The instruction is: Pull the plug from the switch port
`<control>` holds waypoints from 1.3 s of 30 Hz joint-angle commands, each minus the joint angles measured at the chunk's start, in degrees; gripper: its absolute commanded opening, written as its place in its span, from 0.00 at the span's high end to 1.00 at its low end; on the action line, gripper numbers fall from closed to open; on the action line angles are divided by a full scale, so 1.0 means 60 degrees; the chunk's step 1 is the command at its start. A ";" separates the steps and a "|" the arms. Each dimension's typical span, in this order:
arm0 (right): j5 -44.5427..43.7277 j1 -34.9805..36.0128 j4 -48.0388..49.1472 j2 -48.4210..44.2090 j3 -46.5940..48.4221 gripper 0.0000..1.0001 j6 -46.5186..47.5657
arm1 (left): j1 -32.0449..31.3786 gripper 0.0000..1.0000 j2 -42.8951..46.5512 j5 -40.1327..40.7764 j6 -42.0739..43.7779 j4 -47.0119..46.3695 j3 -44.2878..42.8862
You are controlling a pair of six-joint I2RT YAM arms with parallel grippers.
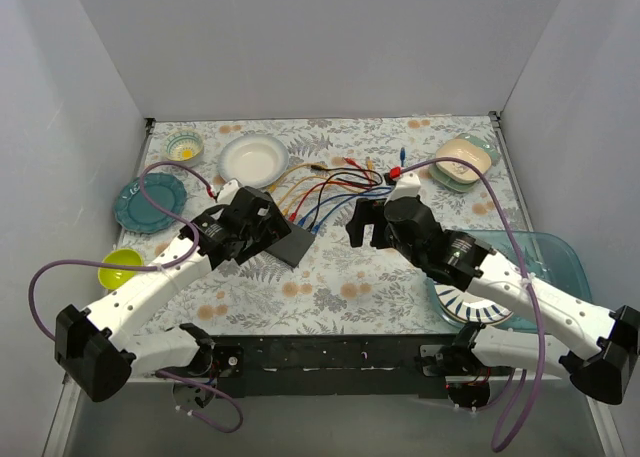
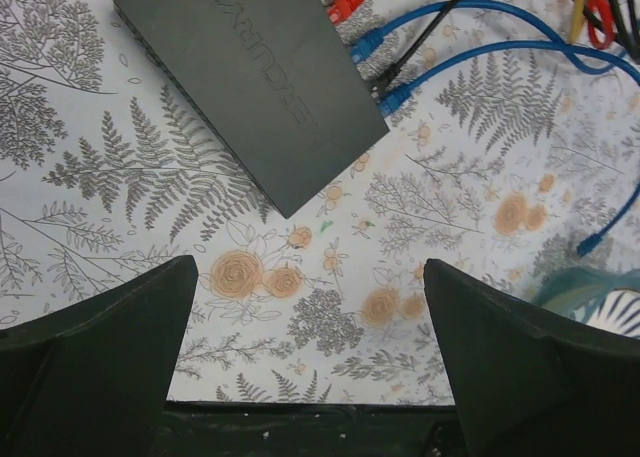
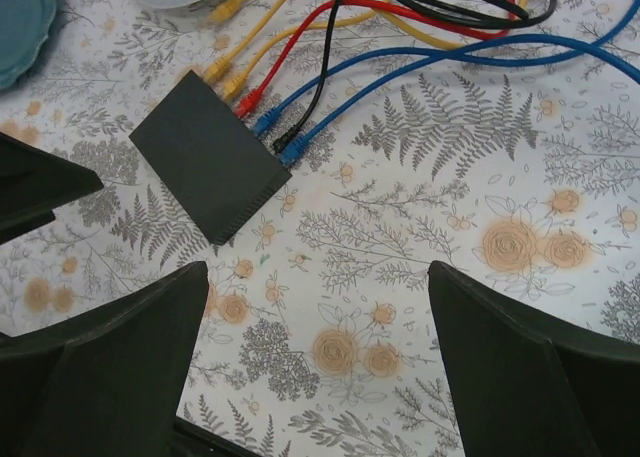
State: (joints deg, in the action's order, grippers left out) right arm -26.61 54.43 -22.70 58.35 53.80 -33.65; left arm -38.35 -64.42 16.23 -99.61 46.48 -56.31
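Observation:
The switch [image 1: 291,245] is a flat matte-black box on the flowered cloth, partly under my left arm. It also shows in the left wrist view [image 2: 250,77] and the right wrist view [image 3: 208,167]. Yellow, red, blue and black plugs [image 3: 272,132] sit in a row in its far-right edge; their cables [image 1: 330,189] fan away to the back. My left gripper [image 2: 310,357] is open and empty, hovering just near of the switch. My right gripper [image 3: 315,357] is open and empty, to the right of the switch and apart from it.
A white bowl [image 1: 253,159], a small patterned bowl [image 1: 184,145], a teal plate [image 1: 148,203] and a yellow-green bowl [image 1: 120,267] stand at the left. Stacked bowls [image 1: 462,161] are at the back right. A clear blue bin [image 1: 556,262] holds a striped plate [image 1: 468,305].

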 commanded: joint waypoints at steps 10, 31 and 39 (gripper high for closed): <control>0.1722 -0.1103 -0.0788 0.5754 0.3893 0.56 0.0892 | 0.1975 0.24 0.0420 0.0215 -0.1211 0.1439 0.0814; 0.4302 -0.2451 0.0413 0.6845 0.3223 0.70 0.0789 | 0.4880 0.47 -0.2882 -0.0434 -0.0158 -0.0685 0.0041; 0.3749 -0.2510 0.0282 0.7076 0.2939 0.70 0.1184 | 0.5132 0.42 -0.4511 -0.1883 0.0211 -0.1535 0.0009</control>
State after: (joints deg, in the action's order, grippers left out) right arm -1.98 39.70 -20.99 99.26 68.45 -28.27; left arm -7.62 -89.34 10.96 -100.03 39.59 -56.16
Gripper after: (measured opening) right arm 0.301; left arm 0.571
